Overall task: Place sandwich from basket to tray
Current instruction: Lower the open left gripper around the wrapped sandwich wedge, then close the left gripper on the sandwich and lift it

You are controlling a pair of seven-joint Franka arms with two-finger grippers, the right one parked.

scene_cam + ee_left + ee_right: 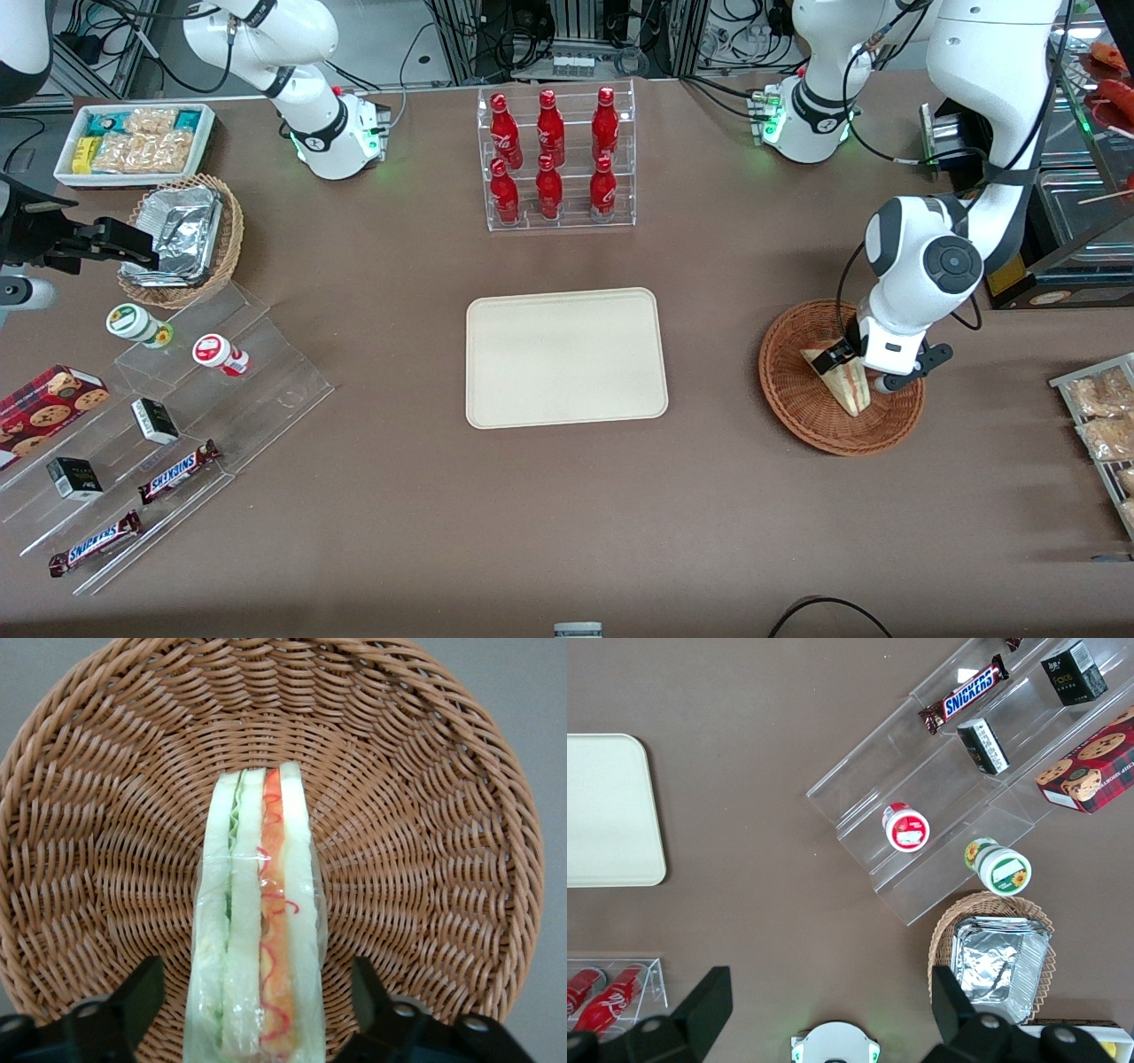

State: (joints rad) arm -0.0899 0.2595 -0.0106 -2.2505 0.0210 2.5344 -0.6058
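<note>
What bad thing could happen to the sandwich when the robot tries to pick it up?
The tool is open, one finger on each side of the sandwich, not yet closed. The sandwich is soft and in clear wrap, so squeezing might squash it, or it might slip out. If it slips while being lifted, it could drop back into the basket before reaching the tray.

This is a robotics lab dressed as a small shop counter. Two white arms are bolted to a brown table (567,532), with cable bundles and metal racking at the edge farthest from the front camera. Shop goods are laid out on it: red bottles (550,155) in a clear rack, chocolate bars (180,470) and small boxes on clear steps (177,425), a bin (133,142) of snack packets. The gripper (858,365) hangs over a wicker basket (802,408).
</note>
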